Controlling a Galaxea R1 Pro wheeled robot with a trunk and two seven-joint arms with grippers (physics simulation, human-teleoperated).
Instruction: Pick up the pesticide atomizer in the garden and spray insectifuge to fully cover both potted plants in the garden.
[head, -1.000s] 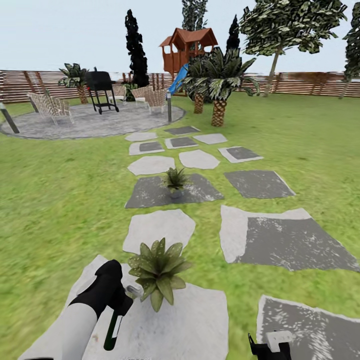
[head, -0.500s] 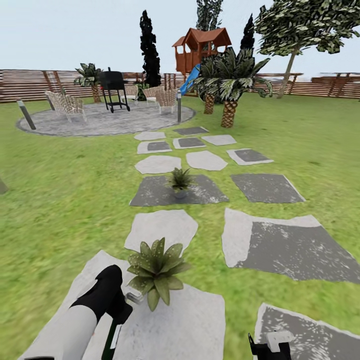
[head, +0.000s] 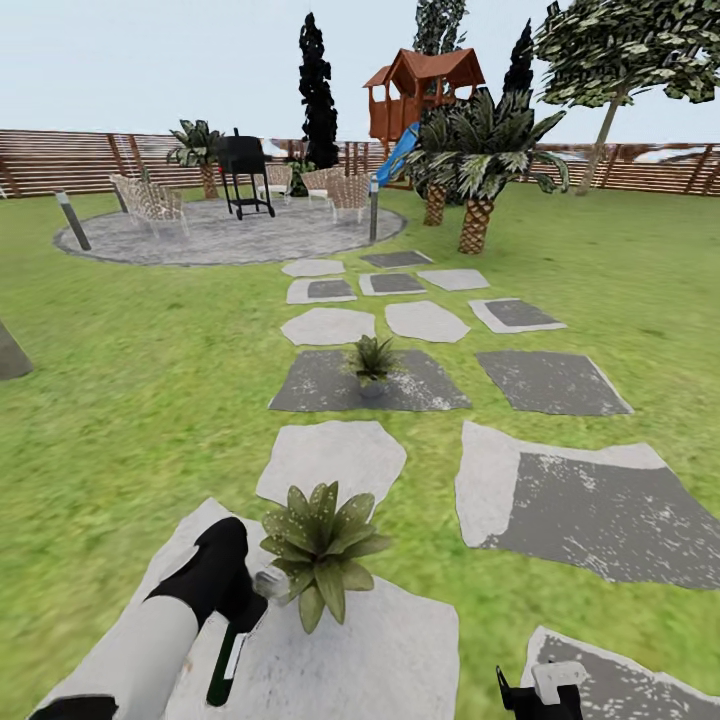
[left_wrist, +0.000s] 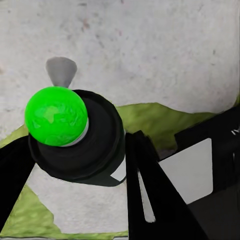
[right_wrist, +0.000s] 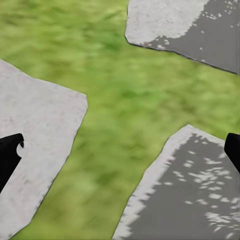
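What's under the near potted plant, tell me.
A pale stepping stone lies under the near potted plant. Its leaves cover the pot, so the pot's contact with the stone cannot be seen.

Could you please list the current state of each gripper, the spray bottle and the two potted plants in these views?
Left gripper: shut on the slim dark-green spray bottle.
Slim dark-green spray bottle: held, grey nozzle pointing at the near plant.
Near green rosette plant: upright on a pale flat stepping stone, beside the bottle's head.
Far green rosette plant in a grey pot: upright on a dark stepping stone.
Right gripper: open, holding nothing.
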